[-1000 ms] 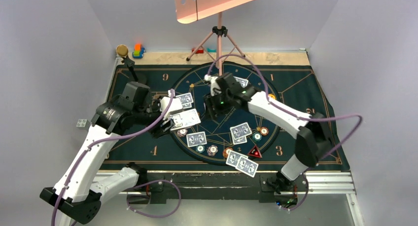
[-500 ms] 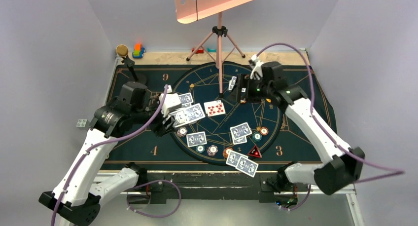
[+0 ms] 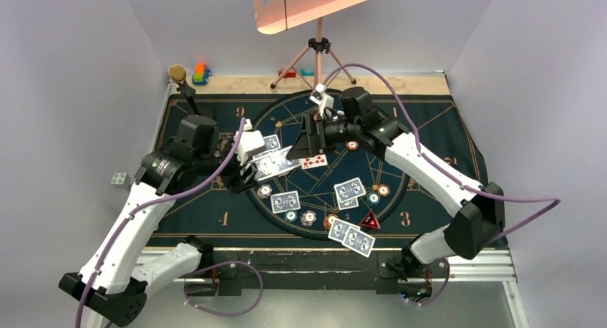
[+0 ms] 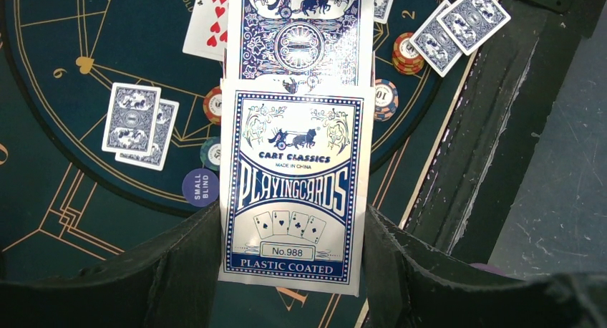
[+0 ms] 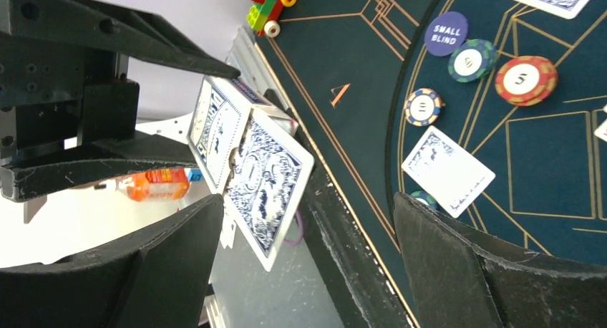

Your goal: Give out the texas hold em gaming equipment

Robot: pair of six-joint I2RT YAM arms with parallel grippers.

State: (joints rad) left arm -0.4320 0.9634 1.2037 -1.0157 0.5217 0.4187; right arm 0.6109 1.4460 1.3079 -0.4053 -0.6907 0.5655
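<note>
My left gripper [image 3: 252, 172] is shut on a blue-backed deck of playing cards [image 3: 275, 163], held above the mat. In the left wrist view the deck [image 4: 293, 185] fills the space between the fingers, with one card [image 4: 300, 31] pushed out past its far end. My right gripper [image 3: 298, 149] is open, right at the deck's far end. In the right wrist view the protruding card [image 5: 268, 185] sits between the open fingers, close to the left one [image 5: 172, 256]. A face-up red card [image 3: 315, 161] lies on the mat. Face-down pairs [image 3: 349, 191], striped chips [image 3: 308, 218] and the red-black triangular marker [image 3: 370, 220] lie nearby.
The dark gold-lined mat [image 3: 207, 220] covers the table. A tripod stand [image 3: 320, 56] rises at the back centre, with toy blocks [image 3: 200, 74] at the back left. A small die [image 3: 119, 177] lies left of the mat. The SMALL BLIND disc [image 4: 200, 187] lies under the deck's left side.
The right arm left a face-up card on the mat, swung to the back right, then came back to the deck's end. The left gripper kept hold of the deck.
</note>
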